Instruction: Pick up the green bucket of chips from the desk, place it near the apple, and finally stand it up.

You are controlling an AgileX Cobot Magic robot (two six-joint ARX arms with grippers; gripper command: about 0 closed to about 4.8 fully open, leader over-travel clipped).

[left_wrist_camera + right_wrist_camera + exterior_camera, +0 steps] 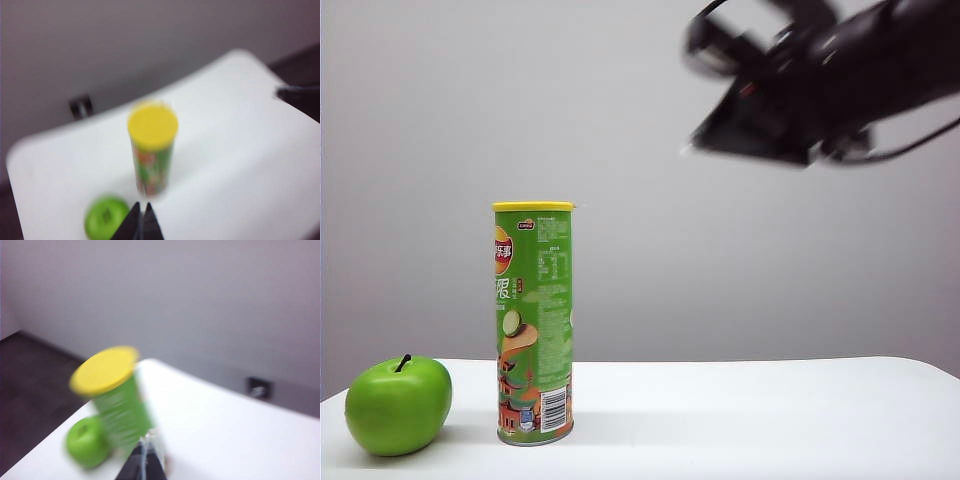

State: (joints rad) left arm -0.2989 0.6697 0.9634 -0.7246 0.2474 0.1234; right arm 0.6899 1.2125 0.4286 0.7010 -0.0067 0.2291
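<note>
The green bucket of chips [533, 322] stands upright on the white desk [740, 420], yellow lid up, a short gap right of the apple [398, 404]. The left wrist view shows the bucket of chips [152, 150] and the apple [106, 224] from above, with my left gripper [141, 206] shut, empty and clear of both. In the blurred right wrist view the bucket of chips [116, 397] and apple [87, 441] lie beyond my right gripper [146, 446], which is shut on nothing. That right arm [820, 85] hangs high at the upper right of the exterior view, blurred.
A plain grey wall backs the desk. The rounded edge of the desk [15, 165] and dark floor beyond it show in the left wrist view. A small dark fixture [81, 106] sits on the wall behind.
</note>
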